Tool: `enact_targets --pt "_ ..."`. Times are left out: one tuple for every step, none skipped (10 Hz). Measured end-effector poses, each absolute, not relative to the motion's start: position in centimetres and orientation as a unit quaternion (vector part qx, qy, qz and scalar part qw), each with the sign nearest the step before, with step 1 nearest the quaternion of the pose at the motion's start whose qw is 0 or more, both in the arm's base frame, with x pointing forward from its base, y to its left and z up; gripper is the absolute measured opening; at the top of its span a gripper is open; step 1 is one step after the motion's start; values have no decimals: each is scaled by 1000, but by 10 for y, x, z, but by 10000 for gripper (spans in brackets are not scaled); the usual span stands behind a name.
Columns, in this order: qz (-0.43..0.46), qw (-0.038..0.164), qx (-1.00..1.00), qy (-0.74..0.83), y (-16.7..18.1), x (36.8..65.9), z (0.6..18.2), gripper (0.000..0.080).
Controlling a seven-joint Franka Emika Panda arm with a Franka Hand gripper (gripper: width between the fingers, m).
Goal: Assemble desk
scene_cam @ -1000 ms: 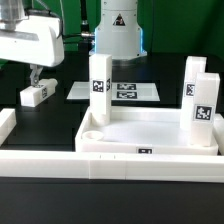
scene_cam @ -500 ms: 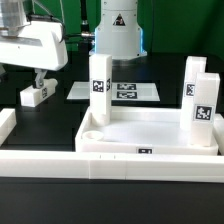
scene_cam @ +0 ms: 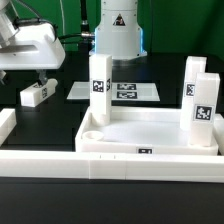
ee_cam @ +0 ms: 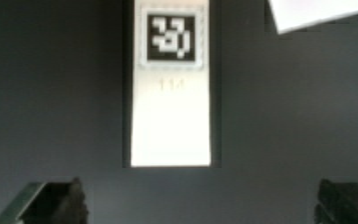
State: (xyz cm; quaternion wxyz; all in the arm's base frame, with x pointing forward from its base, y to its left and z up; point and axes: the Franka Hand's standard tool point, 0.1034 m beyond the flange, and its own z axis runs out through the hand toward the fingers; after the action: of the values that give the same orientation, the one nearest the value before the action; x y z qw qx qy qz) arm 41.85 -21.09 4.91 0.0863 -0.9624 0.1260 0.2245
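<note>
The black table (scene_cam: 60,190) carries the whole job, with a long low white rail (scene_cam: 110,165) along its front edge. Just behind that rail sits the desk top (scene_cam: 150,135), a white tray turned so its round corner sockets face up. Three legs already stand upright in it: one at the far corner toward the exterior view's left (scene_cam: 99,82), and two close together on the exterior view's right (scene_cam: 202,108) (scene_cam: 192,78). The near socket toward the exterior view's left (scene_cam: 92,134) looks empty, so by my reading three legs are in and one is left. That last leg (scene_cam: 36,94) lies flat on the table, well apart from the tray, tag up in the wrist view (ee_cam: 172,85). The gripper (scene_cam: 42,78) hangs right above it, fingers (ee_cam: 51,200) spread wide on either side and holding nothing. Behind lies the flat marker board (scene_cam: 125,91).
</note>
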Motion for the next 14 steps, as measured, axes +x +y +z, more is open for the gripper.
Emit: enact_targets --pt "259 91 -954 122 -211 419 47 649" --pt "277 92 -949 123 -210 420 45 649" --pt "322 93 -934 121 -209 414 46 649" --pt "374 89 -914 129 -214 412 43 649" --pt "419 78 -893 141 -218 409 37 649" --pt "448 83 -879 142 -217 406 35 649" --pt "483 88 -860 142 -217 402 35 649" --pt "490 85 -856 139 -220 404 29 649" --pt "482 81 -862 136 -220 406 27 649" --pt "480 80 -863 135 -219 407 27 649" --pt "473 78 -868 130 -218 410 24 649" --pt "464 78 -874 120 -218 413 23 649" --pt "463 78 -874 122 -219 412 23 649" --pt "468 80 -872 124 -219 410 23 649"
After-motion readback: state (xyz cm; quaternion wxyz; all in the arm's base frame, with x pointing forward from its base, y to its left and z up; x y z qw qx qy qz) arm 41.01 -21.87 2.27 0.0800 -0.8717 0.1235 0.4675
